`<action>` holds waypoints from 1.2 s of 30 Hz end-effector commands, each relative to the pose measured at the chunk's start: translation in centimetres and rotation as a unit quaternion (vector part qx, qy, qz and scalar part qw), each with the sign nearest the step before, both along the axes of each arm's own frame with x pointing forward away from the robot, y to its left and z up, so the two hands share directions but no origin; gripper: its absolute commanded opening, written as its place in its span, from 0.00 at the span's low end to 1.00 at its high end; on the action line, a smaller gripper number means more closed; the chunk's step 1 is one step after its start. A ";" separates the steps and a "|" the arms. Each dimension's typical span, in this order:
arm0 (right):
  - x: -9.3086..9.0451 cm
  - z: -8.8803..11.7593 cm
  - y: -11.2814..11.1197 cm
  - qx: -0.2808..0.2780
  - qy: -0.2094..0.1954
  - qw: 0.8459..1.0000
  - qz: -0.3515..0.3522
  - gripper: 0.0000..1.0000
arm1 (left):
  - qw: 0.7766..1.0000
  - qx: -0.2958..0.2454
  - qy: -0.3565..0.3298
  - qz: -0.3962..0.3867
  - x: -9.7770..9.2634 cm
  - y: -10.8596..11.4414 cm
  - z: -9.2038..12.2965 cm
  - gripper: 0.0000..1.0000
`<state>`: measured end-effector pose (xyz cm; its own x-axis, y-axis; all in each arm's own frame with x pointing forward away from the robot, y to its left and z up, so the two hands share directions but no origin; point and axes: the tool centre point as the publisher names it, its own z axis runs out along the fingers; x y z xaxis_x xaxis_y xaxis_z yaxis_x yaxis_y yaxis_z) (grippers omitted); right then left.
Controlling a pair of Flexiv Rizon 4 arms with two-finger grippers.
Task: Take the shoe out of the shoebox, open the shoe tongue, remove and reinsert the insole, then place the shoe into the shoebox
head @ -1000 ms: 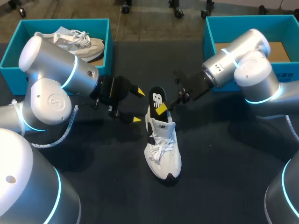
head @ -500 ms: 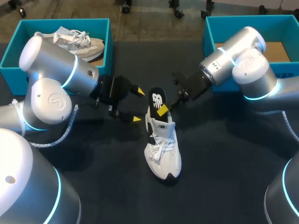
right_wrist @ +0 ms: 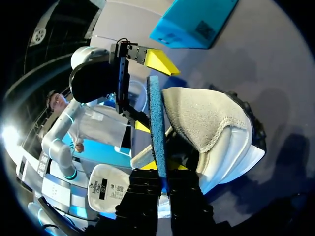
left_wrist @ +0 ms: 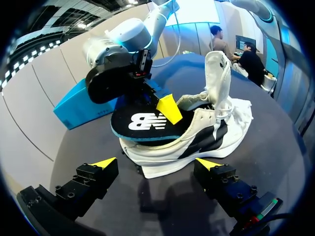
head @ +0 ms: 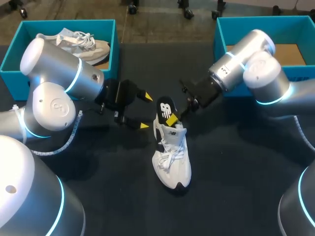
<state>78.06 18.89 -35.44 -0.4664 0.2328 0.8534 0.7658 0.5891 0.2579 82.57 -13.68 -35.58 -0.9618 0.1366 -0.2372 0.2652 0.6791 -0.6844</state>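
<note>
A second shoe (head: pixel 78 42) is seen in the left box (head: pixel 10 61). The left gripper (head: pixel 145 111) is held open just beside the heel of the shoe (head: pixel 172 157), which lies on the table (head: pixel 236 172) between the arms. The insole (head: pixel 165 105), one end sticking out past the heel, is clamped by the right gripper (head: pixel 172 117). The tongue (left_wrist: pixel 219 73), stood upright, is shown clearly in the left wrist view. The insole's blue underside, pinched edge-on between the fingers, is shown only in the right. The right box (head: pixel 221 29) is set at the far right.
</note>
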 end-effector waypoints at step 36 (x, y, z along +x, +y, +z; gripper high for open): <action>-0.7 0.4 0.2 -0.030 -0.022 0.999 -0.006 0.00 | 1.000 0.000 -0.001 0.005 0.2 0.5 0.0 1.00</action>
